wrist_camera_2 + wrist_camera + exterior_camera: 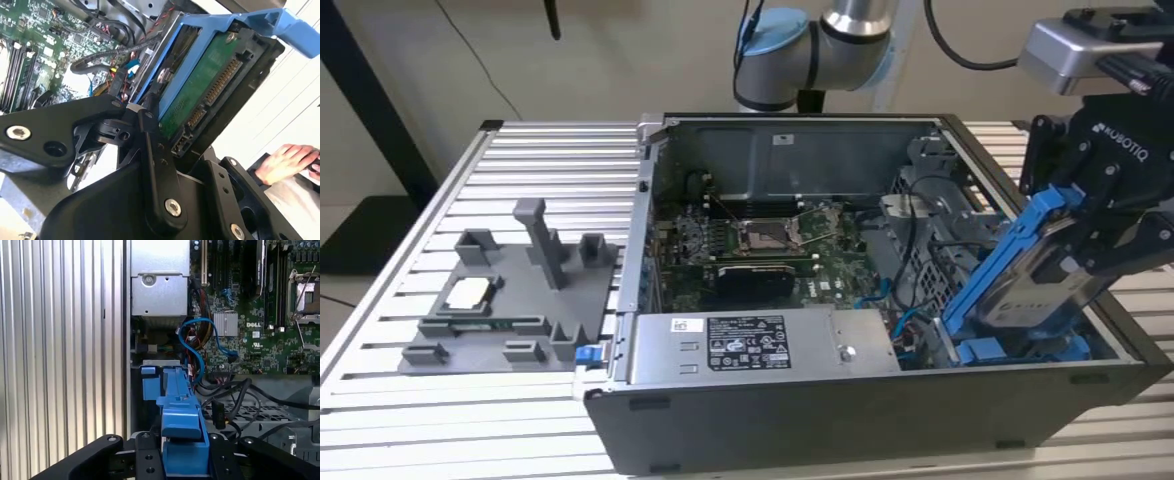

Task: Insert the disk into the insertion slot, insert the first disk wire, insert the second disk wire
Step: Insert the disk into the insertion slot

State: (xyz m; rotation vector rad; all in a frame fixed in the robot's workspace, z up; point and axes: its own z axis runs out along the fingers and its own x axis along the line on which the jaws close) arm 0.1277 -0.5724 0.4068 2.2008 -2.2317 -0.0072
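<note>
The disk (1031,288), clipped in its blue carrier, stands steeply tilted over the corner of the open computer case (854,425) at the exterior view's right. Its lower end reaches down to the blue rails of the insertion slot (1003,352), and it is not yet lying flat there. The claw (1083,262) is clamped on the disk's upper part, a finger (146,460) on each side of the carrier. In the second wrist view the disk's green circuit board and connectors face up. A blue cable (200,342) loops beside the slot, the motherboard (761,240) beyond it. A grey fixture tray (494,300) sits well apart on the ribbed tabletop (520,170). A person's hand (287,160) rests outside the case
</note>
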